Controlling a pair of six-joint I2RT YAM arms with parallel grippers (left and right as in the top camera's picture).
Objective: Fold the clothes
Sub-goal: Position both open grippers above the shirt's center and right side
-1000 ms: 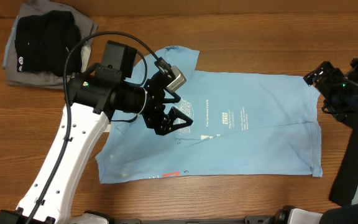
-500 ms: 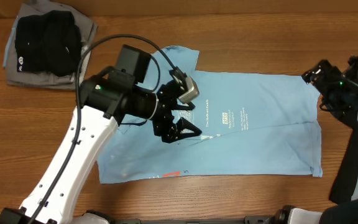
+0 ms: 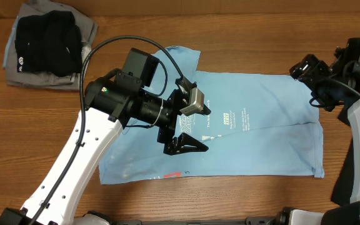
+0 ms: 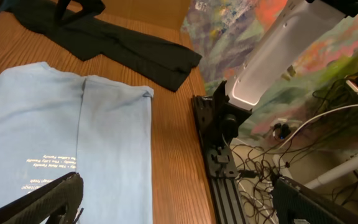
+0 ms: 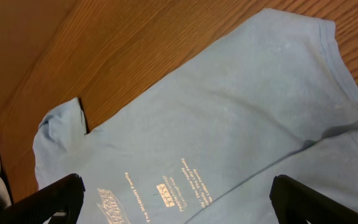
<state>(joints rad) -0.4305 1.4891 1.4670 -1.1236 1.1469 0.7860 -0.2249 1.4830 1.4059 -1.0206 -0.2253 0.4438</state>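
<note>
Likely between folds: left tool (image 3: pixel 195 128) above the T-shirt (image 3: pixel 261 125), right tool (image 3: pixel 305 67) at two o'clock, both spread wide and empty; next, pinch an edge.

Left arm (image 3: pixel 74 159): white links rise from the near-left base and reach toward the centre. The black wrist lies roughly level and points right.

Left gripper (image 3: pixel 200 128): jaws spread wide, nothing between them. Its wrist view shows only dark fingertips (image 4: pixel 48 199) at the lower corners.

Right arm (image 3: pixel 358 144): white link stands along the right edge, black wrist bent inward.

Right gripper (image 3: pixel 306 83): jaws wide apart, nothing held.
</note>
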